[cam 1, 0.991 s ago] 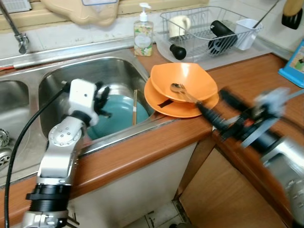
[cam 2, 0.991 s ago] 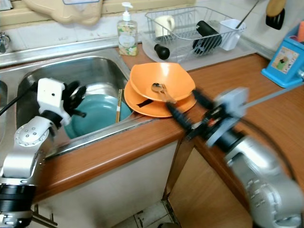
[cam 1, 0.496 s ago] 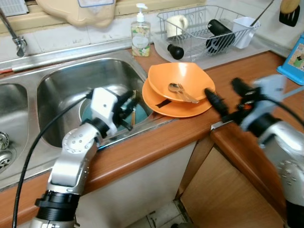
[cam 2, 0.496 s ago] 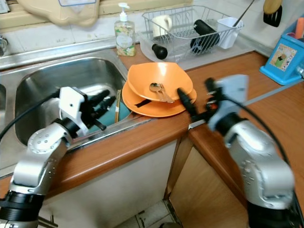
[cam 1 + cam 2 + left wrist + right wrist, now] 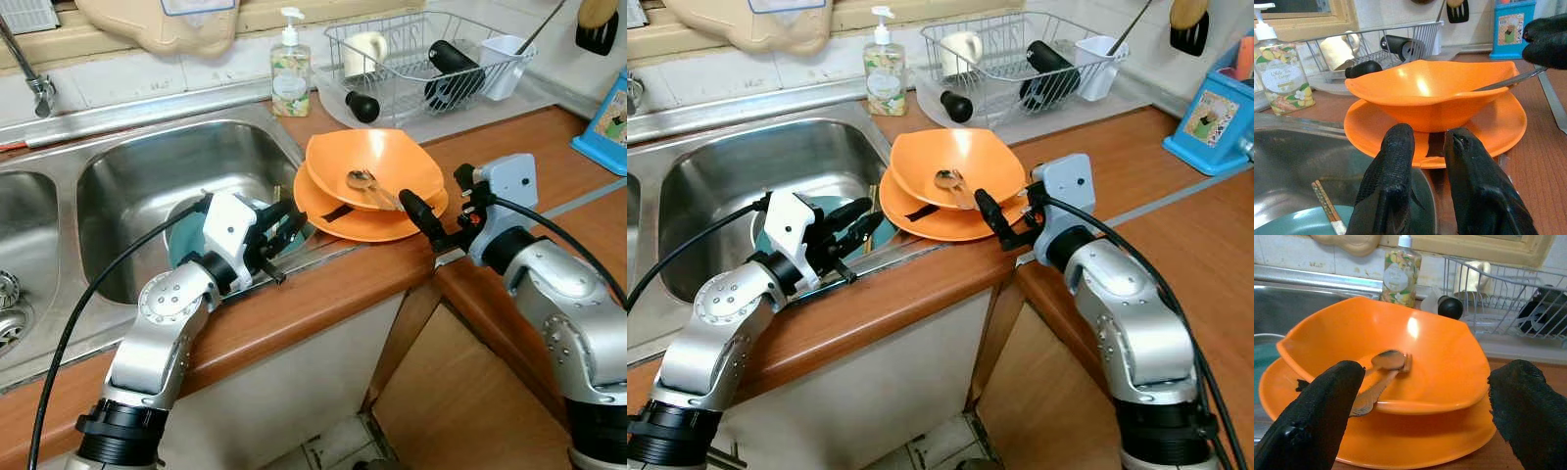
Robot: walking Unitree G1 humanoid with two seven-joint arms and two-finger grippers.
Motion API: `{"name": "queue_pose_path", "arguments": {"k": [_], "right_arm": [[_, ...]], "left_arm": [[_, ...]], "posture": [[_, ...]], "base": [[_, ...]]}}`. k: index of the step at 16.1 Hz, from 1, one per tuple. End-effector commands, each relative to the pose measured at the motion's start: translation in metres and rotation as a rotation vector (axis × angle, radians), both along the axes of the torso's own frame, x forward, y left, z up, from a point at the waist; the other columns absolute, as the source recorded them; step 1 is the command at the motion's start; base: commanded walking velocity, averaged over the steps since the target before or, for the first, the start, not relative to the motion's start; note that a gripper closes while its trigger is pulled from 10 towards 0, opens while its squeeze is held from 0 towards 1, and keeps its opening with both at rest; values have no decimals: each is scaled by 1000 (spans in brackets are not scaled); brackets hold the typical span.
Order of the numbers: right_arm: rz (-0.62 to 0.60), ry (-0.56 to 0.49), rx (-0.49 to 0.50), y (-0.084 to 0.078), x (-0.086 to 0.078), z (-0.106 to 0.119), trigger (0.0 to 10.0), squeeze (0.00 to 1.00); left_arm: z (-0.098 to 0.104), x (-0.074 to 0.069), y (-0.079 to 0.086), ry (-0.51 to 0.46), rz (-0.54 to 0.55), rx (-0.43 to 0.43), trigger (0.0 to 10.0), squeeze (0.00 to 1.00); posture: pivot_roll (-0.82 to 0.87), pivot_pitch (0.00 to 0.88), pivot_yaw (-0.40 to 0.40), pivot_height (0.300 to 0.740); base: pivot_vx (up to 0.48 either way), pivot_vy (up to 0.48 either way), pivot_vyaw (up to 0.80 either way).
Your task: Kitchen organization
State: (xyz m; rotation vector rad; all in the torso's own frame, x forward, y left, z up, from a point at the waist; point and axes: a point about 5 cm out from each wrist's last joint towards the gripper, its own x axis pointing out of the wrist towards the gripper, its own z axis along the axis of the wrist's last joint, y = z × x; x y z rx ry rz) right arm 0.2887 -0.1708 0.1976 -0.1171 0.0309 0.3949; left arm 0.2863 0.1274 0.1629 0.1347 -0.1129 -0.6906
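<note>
Kitchen scene at a brown wooden bench (image 5: 323, 294) with a stainless steel sink (image 5: 147, 176) set into it. An orange wavy-rimmed bowl (image 5: 377, 162) sits on a flat orange plate (image 5: 362, 223), right beside the sink's edge. A metal spoon (image 5: 364, 182) lies inside the bowl, along with what may be a second utensil, hard to tell apart.

The left tool (image 5: 282, 227) reaches over the sink's front corner, its two black fingers (image 5: 1393, 166) close together with a narrow gap, grasping nothing, tips pointing at the plate's near rim. Below it in the sink rests a teal round dish (image 5: 186, 235), with a pair of wooden chopsticks (image 5: 1327, 208) propped against its edge.

The right tool (image 5: 439, 206) hovers at the bowl's other side, fingers spread wide and released; one fingertip is near the bowl's rim.

Behind, against the tiled wall, stand a clear soap dispenser bottle with a floral label (image 5: 292, 69) and a white wire dish rack (image 5: 431, 59) holding a cream mug, a black cylindrical object and a white cup. A blue box (image 5: 1213, 116) sits on the bench at the far right.
</note>
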Motion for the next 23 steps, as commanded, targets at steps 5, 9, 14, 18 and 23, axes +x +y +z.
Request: {"name": "queue_pose_path", "arguments": {"k": [5,9,14,18,23], "right_arm": [[-66,-15,-26,-8,6,2,10000,0],[-75,-43,3,-15,4,10,10000,0],[26,-51,45,-5,-2,12,10000,0],[25,-10,43,-4,-1,2,10000,0],[60,6,99,-2,9,-3,78,0]], "left_arm": [[0,-7,-9,9,-61,4,10000,0],[4,-9,-13,39,-116,-41,10000,769],[3,-12,-19,51,-155,-10,10000,0],[1,-13,-22,57,-184,10,10000,0],[1,-15,-24,52,-196,20,10000,0]], "posture": [[-157,0,14,740],[-158,0,15,740],[-158,0,21,740],[-151,0,18,740],[-139,0,7,740]], "base": [[0,0,0],[0,0,0],[0,0,0],[0,0,0],[0,0,0]]}}
